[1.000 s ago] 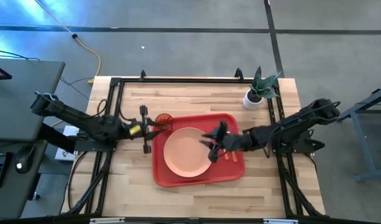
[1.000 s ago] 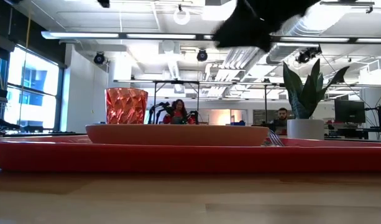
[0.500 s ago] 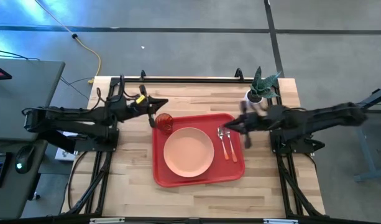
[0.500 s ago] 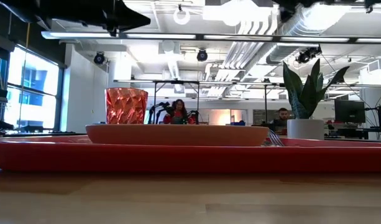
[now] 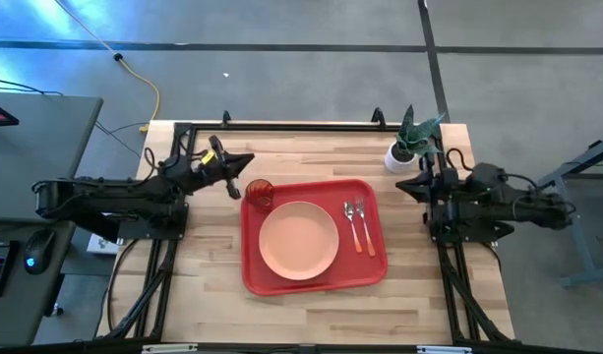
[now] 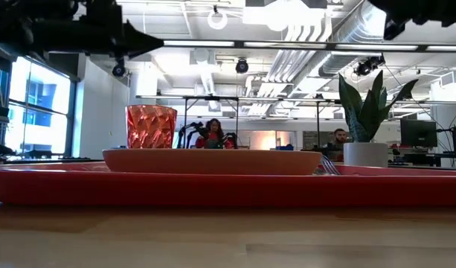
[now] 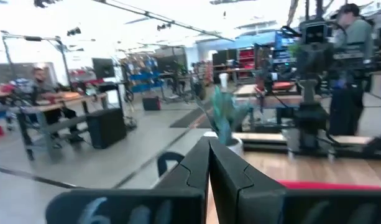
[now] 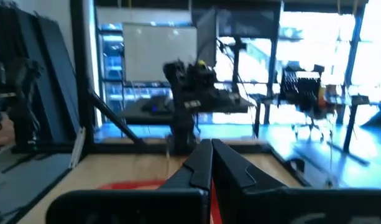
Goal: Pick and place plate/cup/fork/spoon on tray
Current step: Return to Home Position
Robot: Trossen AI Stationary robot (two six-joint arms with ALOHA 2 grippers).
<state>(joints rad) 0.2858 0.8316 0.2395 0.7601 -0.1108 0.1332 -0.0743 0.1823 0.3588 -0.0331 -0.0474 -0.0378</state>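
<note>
On the red tray (image 5: 281, 282) at the middle of the surface (image 5: 203, 295), all 4 items already sit: the plate (image 5: 298, 239) fills its center, the cup (image 5: 259, 193) stands in the 10 o'clock corner, and the fork (image 5: 361, 224) and spoon (image 5: 352, 225) lie side by side along the 3 o'clock edge, silver ends toward 12.

The left gripper (image 5: 240, 163) hovers at about 10 o'clock off the tray, near the cup but not touching it; its wrist view shows the 2 fingers (image 7: 196, 171) pressed together, holding nothing. The right gripper (image 5: 403, 186) sits well off the tray at 3 o'clock, beside the potted plant (image 5: 407, 141), fingers (image 8: 199, 167) likewise pinched together and empty.

The task looks finished. The main risk is the left arm: a low sweep across the 10 o'clock corner could tip the light cup. The right arm swinging toward 12 could knock the plant over.
</note>
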